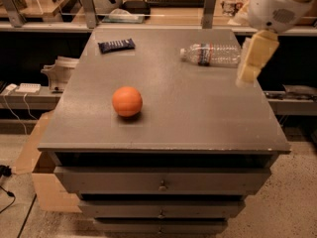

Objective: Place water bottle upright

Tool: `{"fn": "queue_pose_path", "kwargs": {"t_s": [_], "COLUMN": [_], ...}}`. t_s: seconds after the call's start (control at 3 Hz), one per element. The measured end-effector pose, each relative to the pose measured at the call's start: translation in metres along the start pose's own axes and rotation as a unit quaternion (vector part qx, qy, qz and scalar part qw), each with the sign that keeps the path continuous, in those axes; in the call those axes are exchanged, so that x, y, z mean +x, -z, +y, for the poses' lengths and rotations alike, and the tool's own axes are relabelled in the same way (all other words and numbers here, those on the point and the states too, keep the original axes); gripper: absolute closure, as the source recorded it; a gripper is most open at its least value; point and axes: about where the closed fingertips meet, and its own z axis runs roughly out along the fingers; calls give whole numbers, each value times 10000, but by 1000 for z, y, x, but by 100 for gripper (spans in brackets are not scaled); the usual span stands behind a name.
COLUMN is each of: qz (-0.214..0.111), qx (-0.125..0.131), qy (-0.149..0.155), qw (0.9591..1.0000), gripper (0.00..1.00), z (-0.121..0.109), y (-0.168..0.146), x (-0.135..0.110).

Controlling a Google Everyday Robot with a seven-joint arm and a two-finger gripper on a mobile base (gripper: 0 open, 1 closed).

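The water bottle (pixel 213 54) lies on its side at the back right of the grey table top (pixel 188 113). It is clear and ribbed, with a dark label band, and its white cap points left. My gripper (pixel 251 61) is cream-coloured and hangs from the white arm (pixel 275 6) at the upper right. It sits just right of the bottle's base end and leaves that end in view. I cannot tell whether it touches the bottle.
An orange ball (pixel 127 101) rests left of the table's middle. A dark blue candy bar wrapper (pixel 116 45) lies at the back left. Drawers (pixel 161 182) are below the top. A cardboard box (pixel 42 177) stands at the lower left, and shelves (pixel 148 14) run behind.
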Motion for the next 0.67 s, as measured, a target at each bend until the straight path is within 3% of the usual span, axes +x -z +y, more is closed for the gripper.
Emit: {"fn": "queue_pose_path", "kwargs": {"t_s": [0.33,0.67], "qz": [-268,-368], "qx": [440,610], "qy": [-81,-94], "qw": [9986,9974], "gripper": [0,0], "z": [-49,-58], "y": [-8,-8], "x": [-29,-35]}}
